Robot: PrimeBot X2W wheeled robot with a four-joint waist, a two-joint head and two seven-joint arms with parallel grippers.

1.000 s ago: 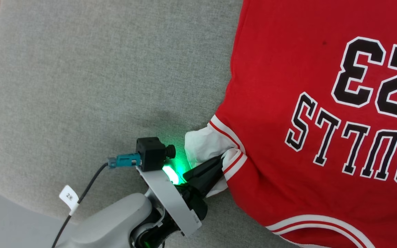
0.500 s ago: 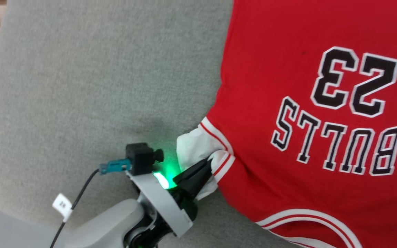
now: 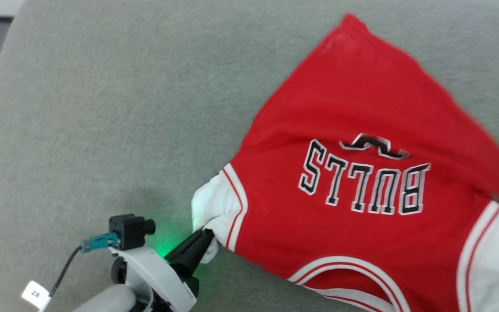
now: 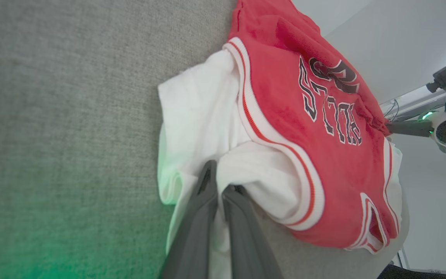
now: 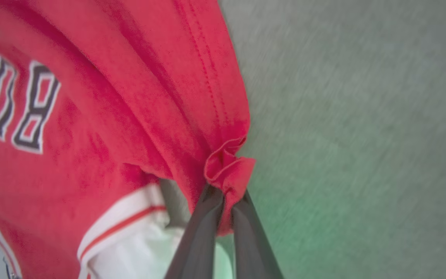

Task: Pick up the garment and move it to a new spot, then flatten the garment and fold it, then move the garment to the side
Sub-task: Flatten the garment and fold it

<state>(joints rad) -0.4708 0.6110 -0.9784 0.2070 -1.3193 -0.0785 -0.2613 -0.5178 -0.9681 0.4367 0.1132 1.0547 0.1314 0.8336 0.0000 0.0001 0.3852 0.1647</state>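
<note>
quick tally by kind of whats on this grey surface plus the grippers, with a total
garment: 1
grippers: 2 (left gripper, right gripper, each shut on the garment)
grey fabric surface: 1
total: 4

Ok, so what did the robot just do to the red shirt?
The right gripper grabbed the garment by its red edge and lifted it, folding the number nearly out of sight. The left gripper still pinches the white sleeve.
</note>
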